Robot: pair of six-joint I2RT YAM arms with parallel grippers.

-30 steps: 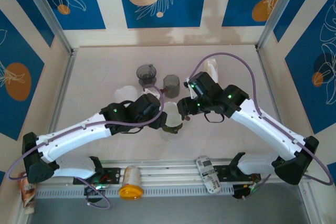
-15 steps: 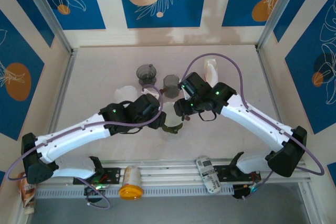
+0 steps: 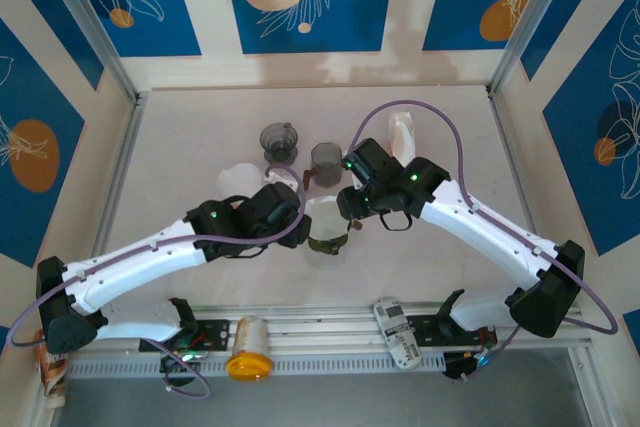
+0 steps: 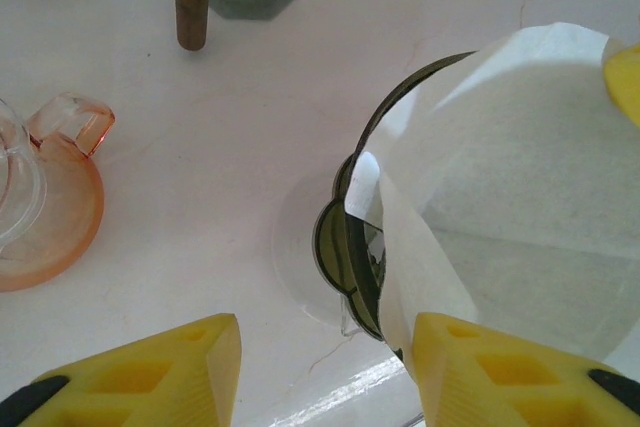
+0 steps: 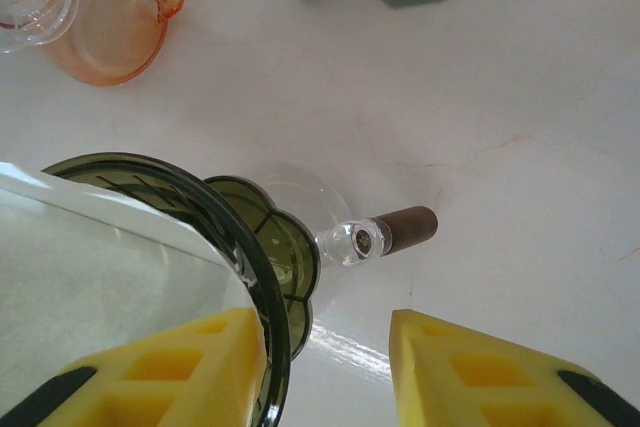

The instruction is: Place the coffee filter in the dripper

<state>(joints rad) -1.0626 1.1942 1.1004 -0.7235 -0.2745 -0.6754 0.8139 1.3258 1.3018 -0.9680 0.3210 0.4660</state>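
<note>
Left hand [image 4: 322, 349] released, fingers astride the olive dripper's [image 4: 345, 237] rim; right hand [image 5: 325, 347] spread over the opposite rim, grasping nothing. Coffee filter [image 4: 520, 147] sits inside the dripper at the table's [image 4: 250, 97] middle, one edge proud; pressing it down is left. Orange glass dripper [image 4: 60, 207] crowds the left side; toward the side edges, open room
</note>
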